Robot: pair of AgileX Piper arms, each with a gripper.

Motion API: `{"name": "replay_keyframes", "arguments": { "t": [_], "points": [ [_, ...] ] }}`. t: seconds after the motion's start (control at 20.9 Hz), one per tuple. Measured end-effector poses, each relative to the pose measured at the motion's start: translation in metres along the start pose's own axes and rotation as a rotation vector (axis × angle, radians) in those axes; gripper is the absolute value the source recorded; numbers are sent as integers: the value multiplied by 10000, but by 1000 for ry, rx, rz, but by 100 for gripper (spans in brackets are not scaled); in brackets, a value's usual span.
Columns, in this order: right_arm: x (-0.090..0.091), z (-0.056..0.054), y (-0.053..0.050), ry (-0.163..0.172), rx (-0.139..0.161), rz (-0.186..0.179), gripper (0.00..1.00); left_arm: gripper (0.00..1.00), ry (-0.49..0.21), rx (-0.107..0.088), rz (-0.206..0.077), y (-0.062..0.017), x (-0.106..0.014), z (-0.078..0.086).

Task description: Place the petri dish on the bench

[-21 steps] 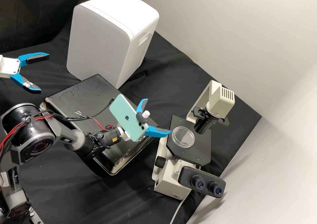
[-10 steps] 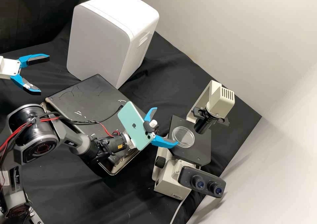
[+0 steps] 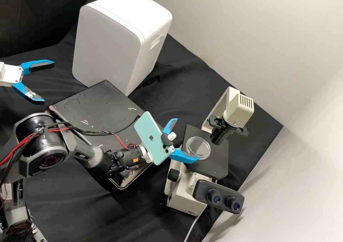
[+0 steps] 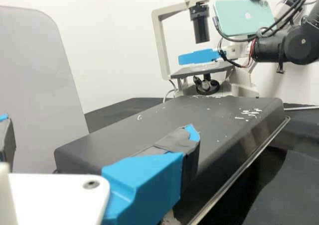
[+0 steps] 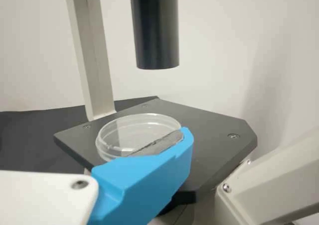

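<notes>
1. Far left of the microscope (image 3: 182, 192), the left pincer (image 3: 44, 80) hangs over the worktop (image 3: 185, 74), fingers spread, holding nothing.
2. A white box (image 3: 121, 38) stands left of and behind the microscope. A dark tray (image 3: 93, 106) lies between the two, nearer the front.
3. Just left of the microscope, the right pincer (image 3: 186, 140) sits at the edge of the stage (image 3: 218, 165), fingers spread and gripping nothing.
4. The dish (image 3: 199, 147) lies flat on the stage, beside the black lens tube (image 3: 217, 137), not on the worktop.
5. The key relation is that the dish lies straight ahead of the right pincer, toward the microscope's upright. In the right wrist view one blue finger (image 5: 149, 175) overlaps the near rim at one side; I cannot tell whether it touches. Most of the dish lies beyond the fingertips.
6. The dish is round, so it has no long axis to line up with, and any span across it would serve.
7. The right arm is much the nearer. The left is well apart from the microscope, beyond the tray.
8. The grasp looks not yet made. The right pincer probably needs to go further in until both fingers flank the dish, then close, lift clear of the lens tube and carry the dish to the worktop.
</notes>
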Motion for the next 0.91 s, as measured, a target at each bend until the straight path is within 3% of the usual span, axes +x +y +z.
{"name": "replay_keyframes", "arguments": {
  "t": [0.1,0.24,0.38,0.62,0.72,0.91],
  "points": [
    [60,-3,6,0,4,6,100,100,-2,-1,-5,-10,5,2],
    [160,15,-11,-9,-2,1,100,100,-2,15,-10,-20,10,5],
    [225,59,-53,-42,-15,-24,100,100,5,11,-15,-32,17,0],
    [291,82,-62,-55,-14,-14,100,100,12,7,-25,-54,26,-7],
    [302,100,-71,-61,-32,-13,100,100,17,16,-25,-55,33,-10],
    [304,119,-62,-67,-34,-11,100,100,33,15,-26,-59,41,-27]
  ]
}}
